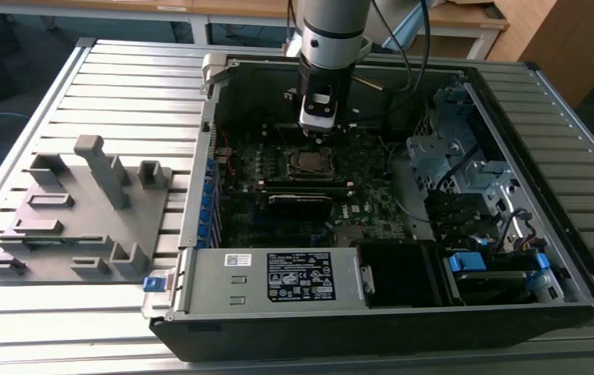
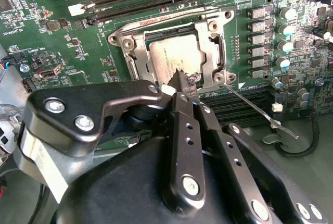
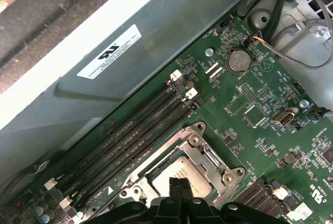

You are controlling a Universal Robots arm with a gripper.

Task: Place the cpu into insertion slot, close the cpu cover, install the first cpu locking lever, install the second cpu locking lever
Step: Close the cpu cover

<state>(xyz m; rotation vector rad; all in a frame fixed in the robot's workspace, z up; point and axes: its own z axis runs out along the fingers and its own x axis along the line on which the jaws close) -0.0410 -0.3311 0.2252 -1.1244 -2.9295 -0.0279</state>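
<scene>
Fingers (image 2: 179, 86) pressed together at the tips, nothing visibly pinched between them. Tips down at the edge of the cpu cover (image 2: 210, 52), by one socket corner; touching or just above, cannot tell.

Cpu (image 2: 174, 52) seated flat in the insertion slot (image 1: 308, 162), dull metal top showing through the cover's window in both wrist views. Cover lying flat over the chip. First two steps judged done.

One locking lever (image 2: 263, 112) free: thin rod angling away from the socket corner, out across the memory slots (image 2: 234, 110), not tucked under any catch. Judged not yet installed. State of the other lever: cannot tell.

Further out: green motherboard (image 3: 250, 130), open computer case (image 1: 578, 258) on the slatted tabletop (image 1: 119, 78). Grey fixture tray (image 1: 78, 226) beside the case at the exterior view's left, well apart from the socket.
</scene>
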